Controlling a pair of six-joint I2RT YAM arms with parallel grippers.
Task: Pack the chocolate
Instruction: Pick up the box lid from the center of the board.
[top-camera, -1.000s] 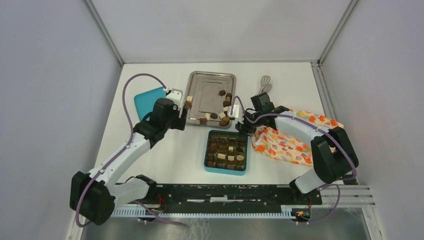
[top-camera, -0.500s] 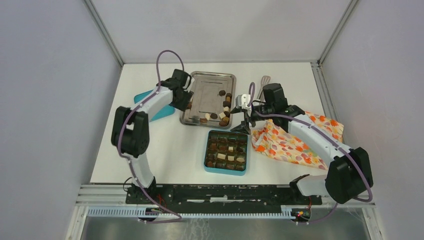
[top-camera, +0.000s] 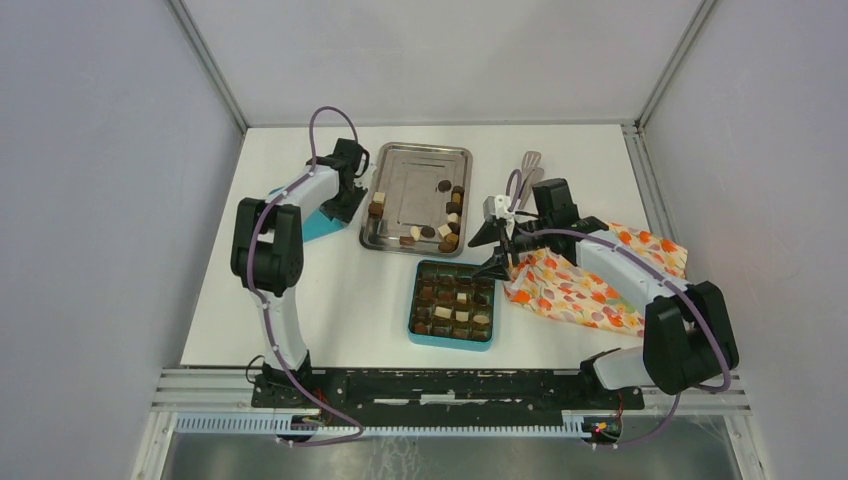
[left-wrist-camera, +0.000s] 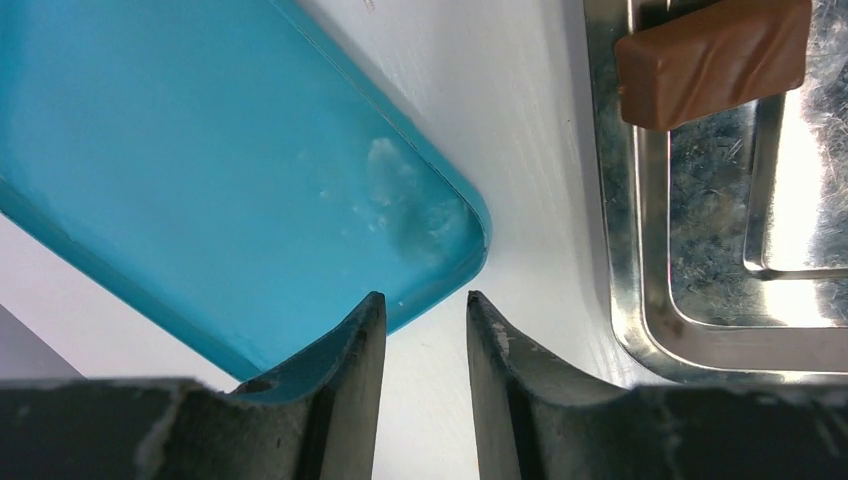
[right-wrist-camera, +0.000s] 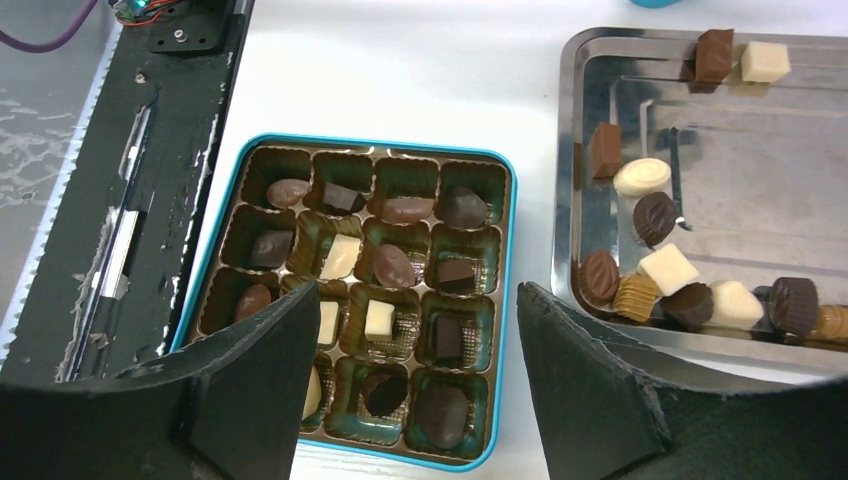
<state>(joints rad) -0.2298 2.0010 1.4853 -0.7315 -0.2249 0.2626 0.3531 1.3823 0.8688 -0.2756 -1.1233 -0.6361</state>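
— White table (top-camera: 300, 300), grey walls on three sides. What lies on it?

— Steel tray (top-camera: 425, 147) at the far middle, holding loose chocolate (right-wrist-camera: 655, 215): dark, mid-brown and cream pieces, mostly along its right side and near edge. One mid-brown block (left-wrist-camera: 715, 60) rests on the tray's left rim. Just near of the tray sits a teal box (top-camera: 450, 343), toward the table's near edge. Each of its compartments that shows holds a piece.

— And the arms?

— Right gripper (right-wrist-camera: 418, 292) hangs above the box's far right corner, between tray and cloth. Its jaws are spread wide, with nothing between them. Left gripper (left-wrist-camera: 423, 300) is down by the tray's left side, at a corner of the teal lid (left-wrist-camera: 200, 150) lying flat on the table. Its fingers stand a narrow gap apart with bare table showing between them, clasping nothing.

— Anything else in frame?

— Orange floral cloth (top-camera: 580, 290), crumpled toward the table's right edge beneath the right arm. Metal utensil (top-camera: 530, 165) lies just beyond the tray's far right corner.
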